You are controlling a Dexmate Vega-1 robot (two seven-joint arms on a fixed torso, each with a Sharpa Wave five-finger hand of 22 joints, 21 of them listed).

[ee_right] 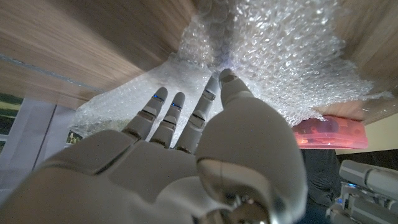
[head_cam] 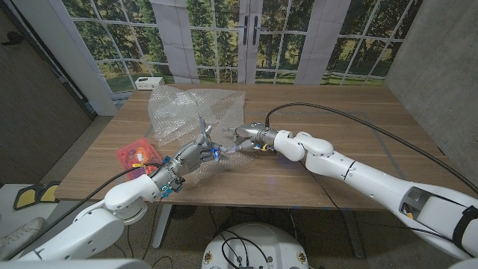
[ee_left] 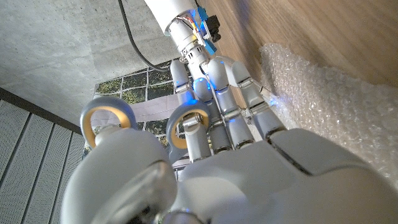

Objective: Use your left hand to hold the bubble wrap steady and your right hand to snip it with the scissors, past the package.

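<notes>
We see the bubble wrap [head_cam: 193,112] lying crumpled on the wooden table [head_cam: 343,127], toward its far-left area. Left hand [head_cam: 196,155] grips the scissors – fingers [ee_left: 233,118] in the handle loops. Right hand [head_cam: 250,137] sits just beside it, approx. touching the wrap's near edge; its fingers [ee_right: 163,118] reach out against the wrap, but we cannot tell whether it holds anything. A red package [head_cam: 137,155] lies near the table's left edge, beside the left arm.

Dim, even light; blurred wrist close-ups
</notes>
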